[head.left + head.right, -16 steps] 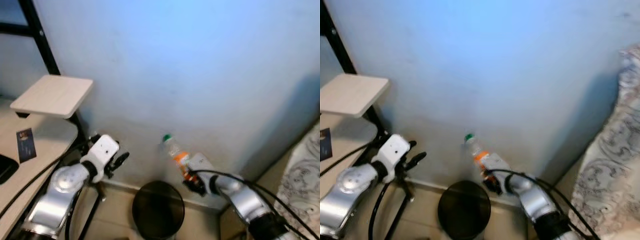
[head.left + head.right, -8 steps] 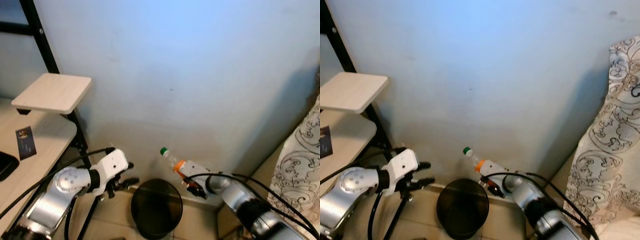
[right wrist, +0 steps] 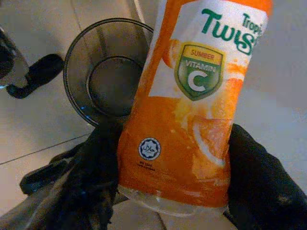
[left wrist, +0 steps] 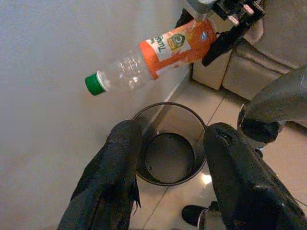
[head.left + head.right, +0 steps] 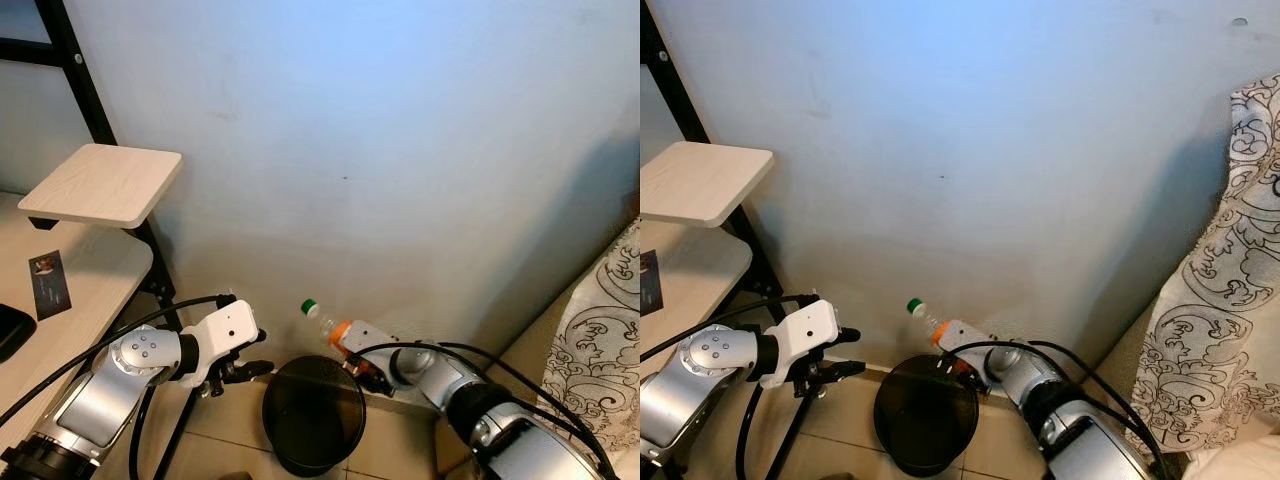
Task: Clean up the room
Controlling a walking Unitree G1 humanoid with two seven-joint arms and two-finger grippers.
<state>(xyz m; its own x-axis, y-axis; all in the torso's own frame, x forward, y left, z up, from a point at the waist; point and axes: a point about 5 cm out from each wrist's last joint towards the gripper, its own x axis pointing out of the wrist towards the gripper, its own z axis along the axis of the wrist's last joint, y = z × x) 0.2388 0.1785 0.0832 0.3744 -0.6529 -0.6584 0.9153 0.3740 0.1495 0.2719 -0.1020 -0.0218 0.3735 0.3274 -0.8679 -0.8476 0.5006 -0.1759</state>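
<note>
A clear plastic bottle [image 5: 325, 325] with an orange label and green cap is tilted, cap pointing left, just above the far rim of a round black bin [image 5: 312, 415] on the tiled floor. My right gripper [image 5: 360, 366] is shut on the bottle's labelled base. The left wrist view shows the bottle [image 4: 153, 52] above the bin [image 4: 169, 150]; the right wrist view has the label [image 3: 180, 103] close up between the fingers, with the bin [image 3: 103, 72] below. My left gripper [image 5: 243, 366] is open beside the bin's left side, holding nothing.
A pale blue wall stands right behind the bin. A black-framed desk [image 5: 60, 290] with a wooden shelf [image 5: 100, 185] is at the left. A patterned fabric [image 5: 1220, 300] hangs at the right. A cable runs along my left arm.
My right gripper has carried the bottle down and to the left, over the bin's far rim. My left gripper dropped lower, beside the bin.
</note>
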